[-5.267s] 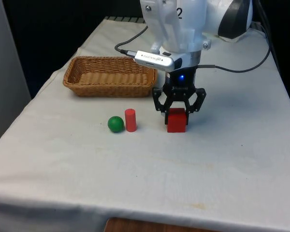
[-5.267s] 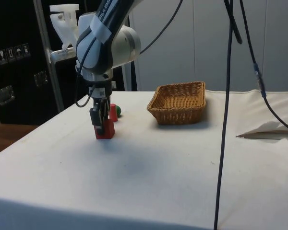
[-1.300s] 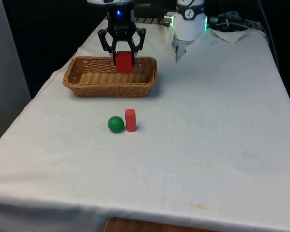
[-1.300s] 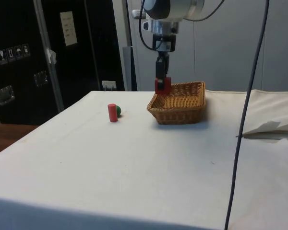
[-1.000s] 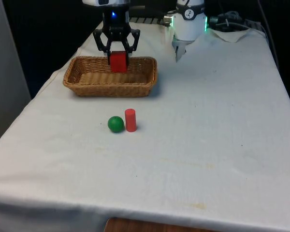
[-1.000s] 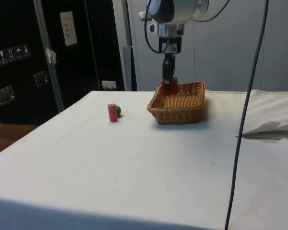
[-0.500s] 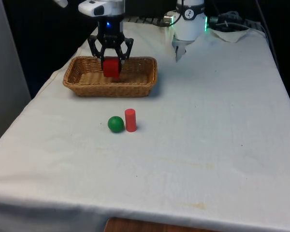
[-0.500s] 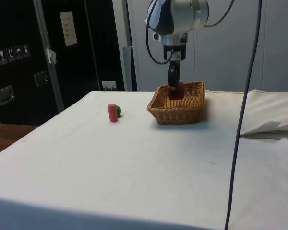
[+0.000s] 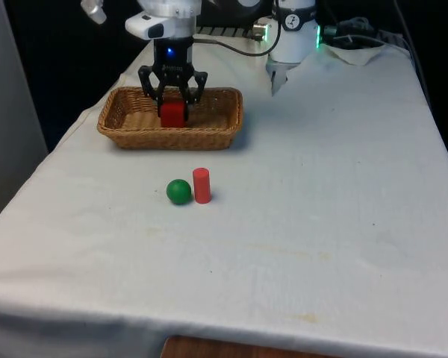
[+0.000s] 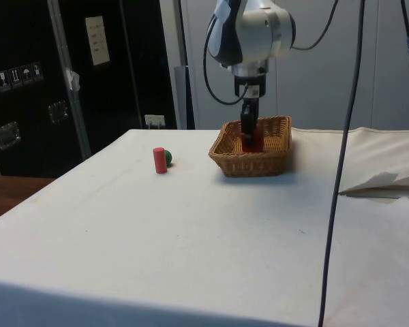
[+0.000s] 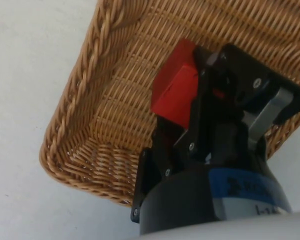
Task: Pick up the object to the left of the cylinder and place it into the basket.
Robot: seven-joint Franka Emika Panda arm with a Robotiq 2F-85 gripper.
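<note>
Here the hand (image 9: pixel 172 104) is lowered into the wicker basket (image 9: pixel 127 127), its two fingers closed on the sides of a red block (image 9: pixel 172 114). In the side view the hand (image 10: pixel 248 136) hangs straight down from the white arm (image 10: pixel 251 30) with the block (image 10: pixel 249 143) partly below the basket (image 10: pixel 242 163) rim; whether the block touches the basket floor cannot be told. The wrist view shows the block (image 11: pixel 174 90) gripped between the black fingers (image 11: pixel 166 135), tilted a little against the woven floor of the basket (image 11: pixel 85 100), clear of the short end walls.

Taking the basket as the landmark: the block sits inside it, near the middle of its length in the front view. The red cylinder (image 9: pixel 201 185) stands upright on the tabletop (image 9: pixel 321 209), well apart from the basket, on the side nearer the front camera. The green ball (image 9: pixel 178 191) lies just beside the cylinder, on the front view's left of it, touching or nearly so, and equally far from the basket. In the side view the cylinder (image 10: pixel 159 160) and the ball (image 10: pixel 168 158) stand together off the basket's left side, the ball half hidden behind the cylinder.

A dark cable (image 10: pixel 341 170) hangs down on the basket's other side in the side view.
</note>
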